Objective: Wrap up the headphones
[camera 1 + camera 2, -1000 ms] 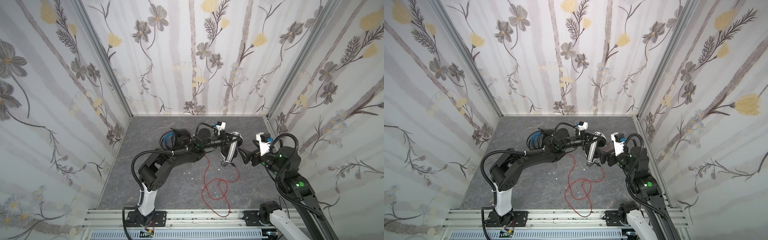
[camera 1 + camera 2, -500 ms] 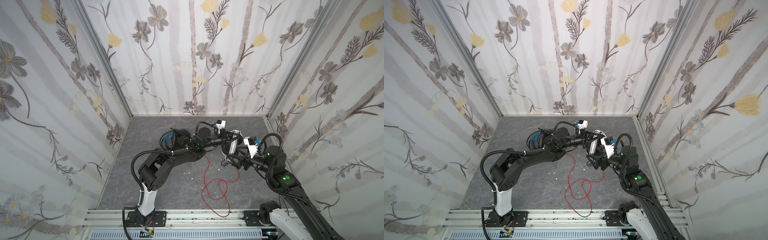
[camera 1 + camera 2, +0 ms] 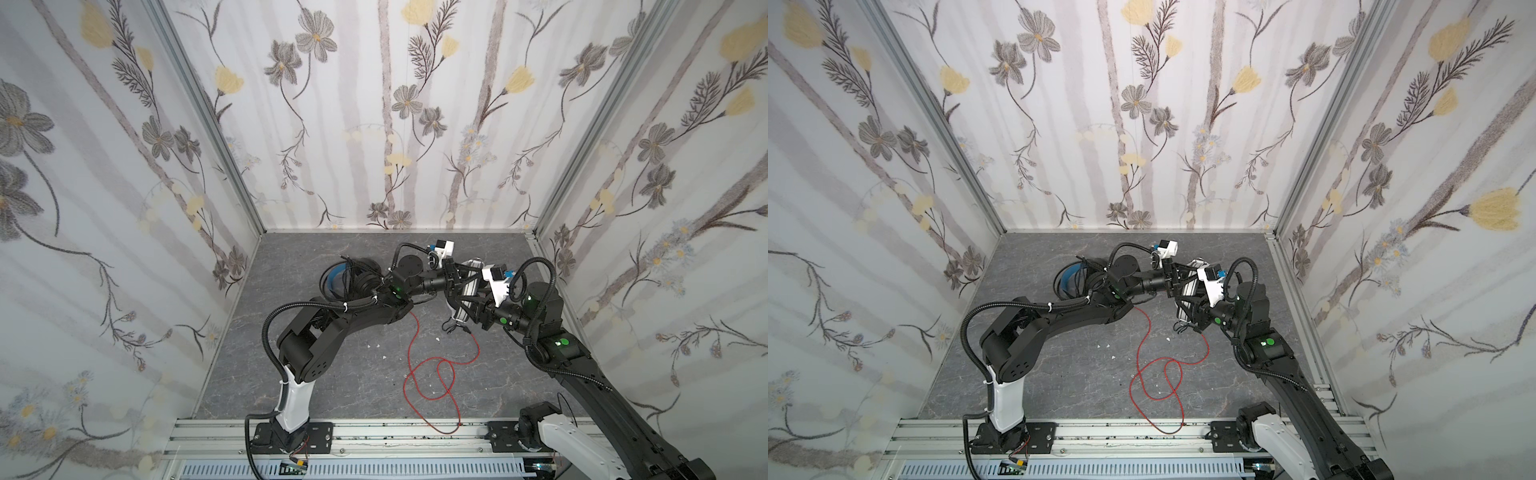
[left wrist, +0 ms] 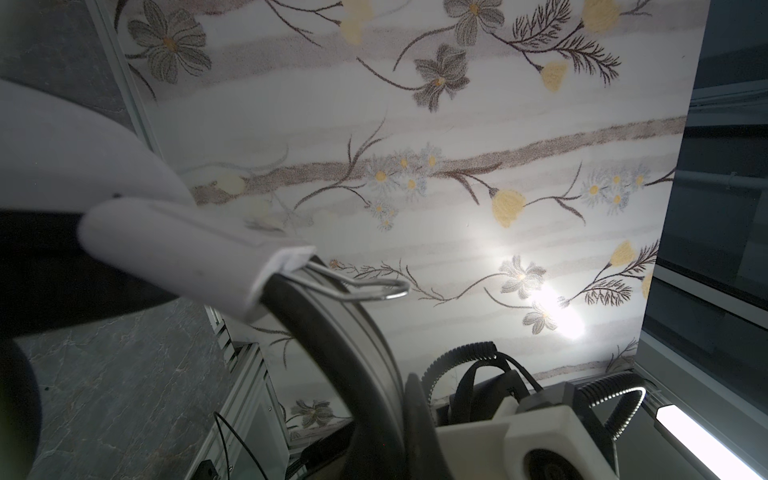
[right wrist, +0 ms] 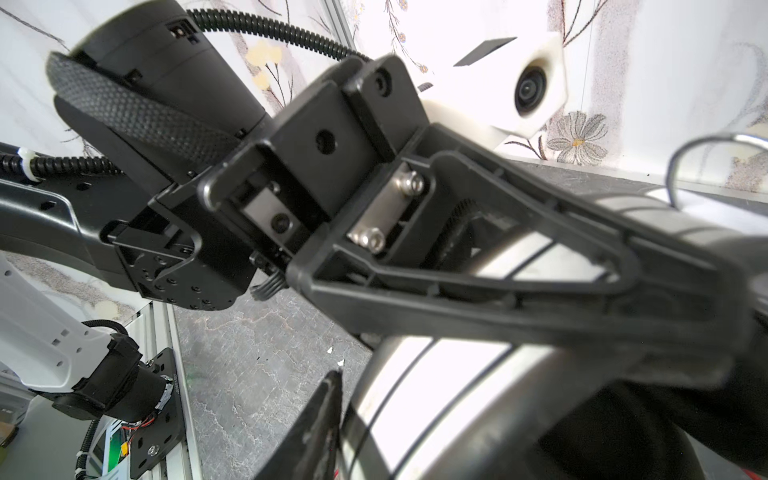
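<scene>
The white headphones [image 3: 472,283] [image 3: 1192,286] hang above the grey table between my two arms. My left gripper [image 3: 456,275] [image 3: 1177,276] is shut on the headband [image 4: 340,357]. From the opposite side my right gripper [image 3: 463,309] [image 3: 1187,311] is closing round the same headband [image 5: 436,395]. The red cable [image 3: 432,374] [image 3: 1158,376] trails down and lies in loops on the table. The black headphones [image 3: 353,276] [image 3: 1077,276], blue inside the band, lie behind the left arm.
The front rail [image 3: 374,432] carries both arm bases, and a loop of the cable reaches it. A few white crumbs [image 3: 376,345] lie on the table. Flowered walls close in the back and both sides. The left gripper's body [image 5: 457,257] fills the right wrist view.
My right arm has swung left up to the white headset and its jaws, wide open before, are closing round the headband. The left gripper keeps its hold in the same place.
</scene>
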`<state>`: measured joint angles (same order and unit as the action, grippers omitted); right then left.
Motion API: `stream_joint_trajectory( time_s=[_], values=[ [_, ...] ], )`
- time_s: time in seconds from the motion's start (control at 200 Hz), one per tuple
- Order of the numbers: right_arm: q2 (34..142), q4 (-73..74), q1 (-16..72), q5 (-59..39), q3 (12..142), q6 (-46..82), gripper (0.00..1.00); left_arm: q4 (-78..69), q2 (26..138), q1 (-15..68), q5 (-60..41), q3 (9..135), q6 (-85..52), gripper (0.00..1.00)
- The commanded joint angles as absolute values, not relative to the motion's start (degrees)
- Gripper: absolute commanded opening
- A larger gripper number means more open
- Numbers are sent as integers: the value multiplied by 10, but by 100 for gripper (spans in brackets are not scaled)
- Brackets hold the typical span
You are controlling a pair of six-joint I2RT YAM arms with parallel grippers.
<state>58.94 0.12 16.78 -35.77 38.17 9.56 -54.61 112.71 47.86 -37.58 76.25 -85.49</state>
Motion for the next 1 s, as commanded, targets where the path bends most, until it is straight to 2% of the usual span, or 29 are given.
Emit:
stream_joint_trajectory(
  time_s=[0.0,0.075,0.11,0.2,0.215,0.23,0.275,0.365,0.47,0.555,0.614,0.694,0.744,0.994],
  values=[
    [593,29,169,-362,386,96,21,-591,1128,481,-370,768,-847,2],
    [593,27,170,-360,386,96,12,-589,1129,483,-369,769,-846,3],
    [594,27,170,-359,387,98,9,-588,1129,483,-368,769,-846,11],
    [594,19,170,-352,394,99,3,-592,1120,482,-358,754,-844,51],
    [593,16,170,-349,395,99,2,-592,1118,482,-357,751,-843,72],
    [594,14,170,-347,396,99,2,-590,1116,482,-357,748,-842,84],
    [594,3,170,-330,402,95,0,-584,1108,481,-354,736,-836,99],
    [603,-41,170,-270,424,81,0,-551,1085,479,-349,705,-815,100],
    [630,-120,170,-155,477,58,0,-453,1030,476,-324,654,-752,100],
    [667,-181,169,-70,515,58,0,-311,964,475,-290,628,-666,100],
    [699,-216,169,-34,538,67,0,-154,913,478,-246,634,-580,100],
    [739,-243,171,-34,561,88,0,62,859,486,-157,664,-474,100],
    [756,-238,175,-45,560,112,0,147,830,490,-108,668,-439,100],
    [833,-195,266,-46,565,229,0,259,694,499,-6,524,-451,100]
  ],
)
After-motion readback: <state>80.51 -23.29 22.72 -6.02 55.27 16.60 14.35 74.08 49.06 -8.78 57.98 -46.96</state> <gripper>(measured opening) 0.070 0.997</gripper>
